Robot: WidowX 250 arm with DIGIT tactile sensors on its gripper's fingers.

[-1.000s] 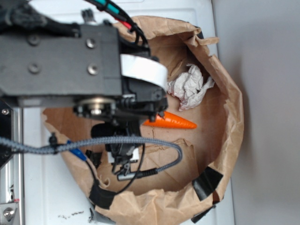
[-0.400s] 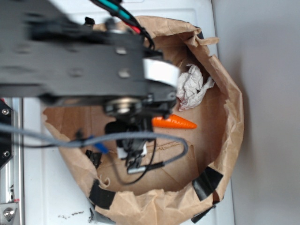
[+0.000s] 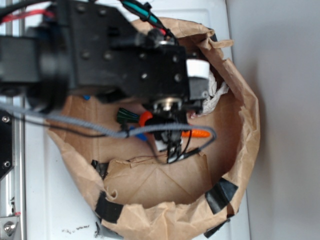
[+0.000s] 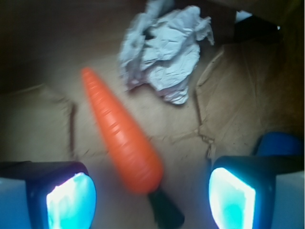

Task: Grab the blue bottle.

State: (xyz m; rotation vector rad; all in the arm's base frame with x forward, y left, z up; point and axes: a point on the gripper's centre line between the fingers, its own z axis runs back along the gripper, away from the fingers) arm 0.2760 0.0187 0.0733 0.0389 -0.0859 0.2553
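The blue bottle (image 4: 281, 143) shows only as a rounded blue patch at the right edge of the wrist view, just behind my right finger (image 4: 232, 198). In the exterior view it is hidden under the arm. My gripper (image 4: 152, 193) is open and empty, low inside the paper-lined basket (image 3: 250, 125). The orange toy carrot (image 4: 121, 136) lies on the floor between and ahead of the jaws, green top towards me. In the exterior view the gripper (image 3: 167, 135) sits over the carrot (image 3: 197, 133).
A crumpled white paper ball (image 4: 164, 50) lies beyond the carrot's tip, also seen in the exterior view (image 3: 217, 97). Brown paper walls ring the basket, with black tape patches (image 3: 220, 195). A grey cable (image 3: 90, 130) loops beneath the arm.
The arm has swung right and reached deeper into the basket. It now covers the carrot's middle and most of the paper ball.
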